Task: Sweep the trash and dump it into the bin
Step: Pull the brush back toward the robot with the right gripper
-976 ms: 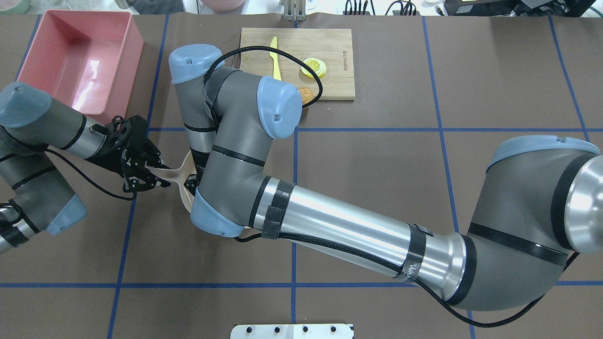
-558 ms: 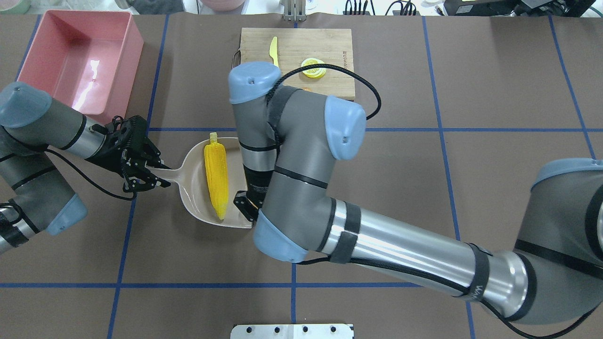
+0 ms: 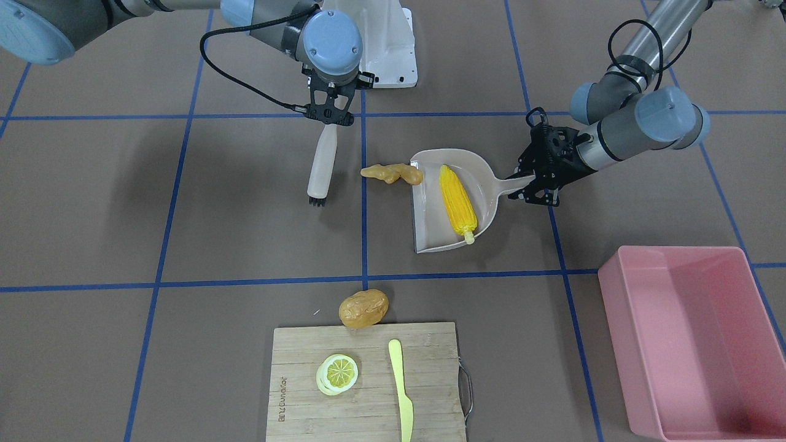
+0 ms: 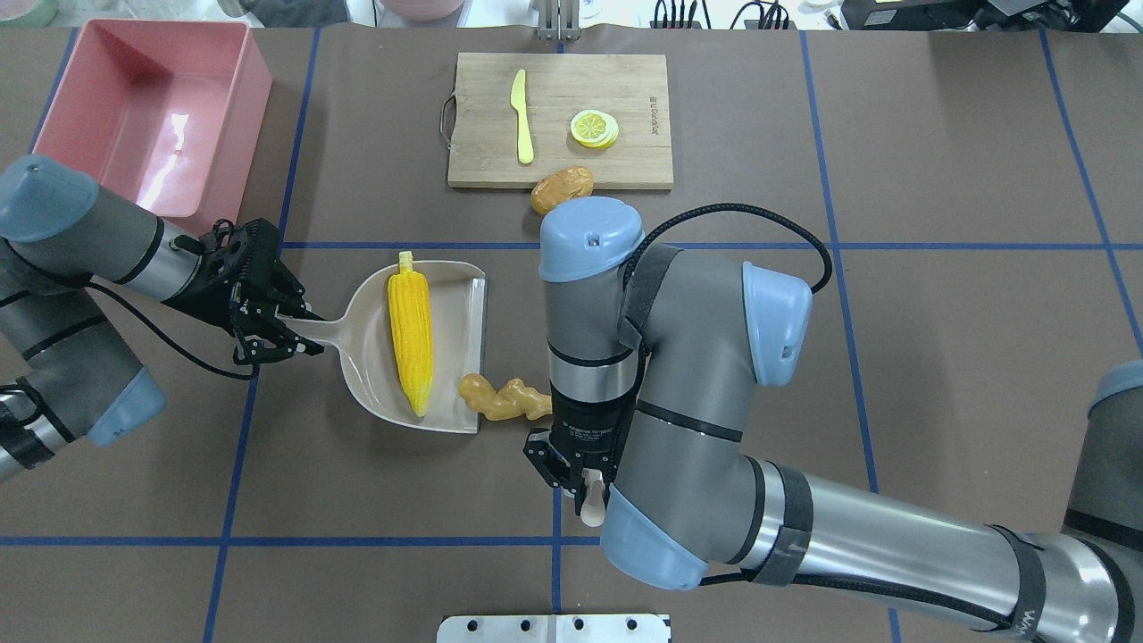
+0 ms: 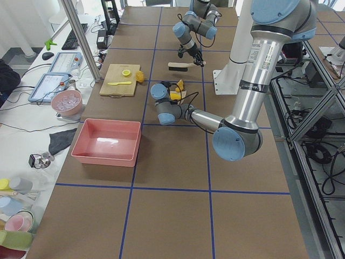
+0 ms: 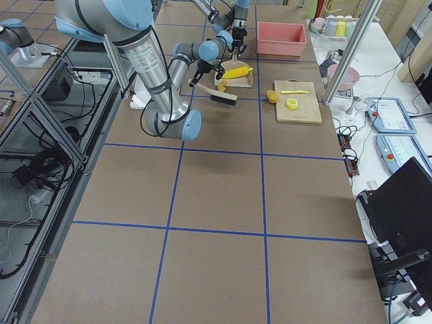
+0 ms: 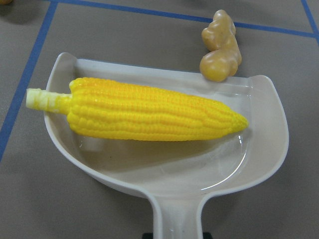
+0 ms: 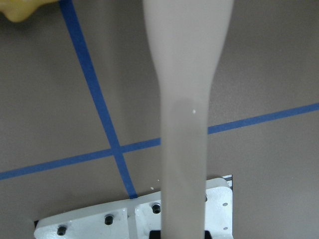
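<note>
The yellow corn cob (image 4: pixel 410 335) lies in the beige dustpan (image 4: pixel 366 313). My left gripper (image 4: pixel 286 326) is shut on the dustpan's handle. The tan ginger root (image 4: pixel 504 399) lies on the table, touching the near end of the pan's open lip; the left wrist view shows it (image 7: pixel 219 47) just outside the lip. The brown potato (image 4: pixel 562 187) lies by the cutting board's near edge. My right gripper (image 3: pixel 330 120) is shut on a brush (image 3: pixel 322 162), bristles down, to the right of the ginger. The pink bin (image 4: pixel 254 98) stands empty at far left.
A wooden cutting board (image 4: pixel 561 116) at the back holds a lemon slice (image 4: pixel 593 128) and a pale yellow knife (image 4: pixel 521 116). The robot's base plate (image 4: pixel 554 628) shows at the near edge. My right arm's wrist hangs over the table's middle.
My right arm has swung the brush from over the dustpan to the right and nearer. The corn, ginger and potato have come into view. The left gripper and dustpan have not moved.
</note>
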Controlling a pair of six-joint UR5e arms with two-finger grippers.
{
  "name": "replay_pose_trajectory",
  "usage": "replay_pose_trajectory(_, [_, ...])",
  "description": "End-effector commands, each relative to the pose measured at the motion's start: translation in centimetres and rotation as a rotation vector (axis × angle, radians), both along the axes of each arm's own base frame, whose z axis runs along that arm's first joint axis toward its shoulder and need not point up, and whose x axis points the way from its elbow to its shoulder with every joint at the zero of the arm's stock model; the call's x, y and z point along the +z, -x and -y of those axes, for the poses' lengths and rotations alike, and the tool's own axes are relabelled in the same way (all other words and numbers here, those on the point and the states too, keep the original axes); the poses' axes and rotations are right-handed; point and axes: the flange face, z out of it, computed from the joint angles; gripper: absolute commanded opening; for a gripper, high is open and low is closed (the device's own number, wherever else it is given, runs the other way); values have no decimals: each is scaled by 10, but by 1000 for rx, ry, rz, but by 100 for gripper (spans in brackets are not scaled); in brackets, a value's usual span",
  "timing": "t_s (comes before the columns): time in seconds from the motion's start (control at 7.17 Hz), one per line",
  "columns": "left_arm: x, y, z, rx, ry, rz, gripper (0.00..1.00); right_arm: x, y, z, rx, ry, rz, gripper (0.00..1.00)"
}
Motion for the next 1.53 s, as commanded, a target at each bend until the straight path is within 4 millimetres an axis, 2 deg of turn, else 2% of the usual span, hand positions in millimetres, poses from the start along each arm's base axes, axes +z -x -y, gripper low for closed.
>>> replay_pose_trajectory(0.0, [0, 0, 0, 0, 1, -1, 0, 6, 17, -4, -5, 32, 10, 0])
replay_pose_trajectory(0.42, [0, 0, 0, 0, 0, -1, 0, 2, 36, 1, -23, 74, 33, 0])
replay_pose_trajectory(0.84, [0, 0, 0, 0, 0, -1, 0, -19, 55, 4, -54, 142, 60, 0])
replay_pose_trajectory(1.12, [0, 0, 0, 0, 1, -1, 0, -18, 55, 5, -47, 157, 52, 0])
replay_pose_trajectory(1.26, [0, 0, 0, 0, 1, -1, 0, -16, 55, 13, -40, 174, 47, 0])
replay_pose_trajectory(1.39, [0, 0, 0, 0, 1, -1, 0, -23, 59, 29, -26, 183, 45, 0])
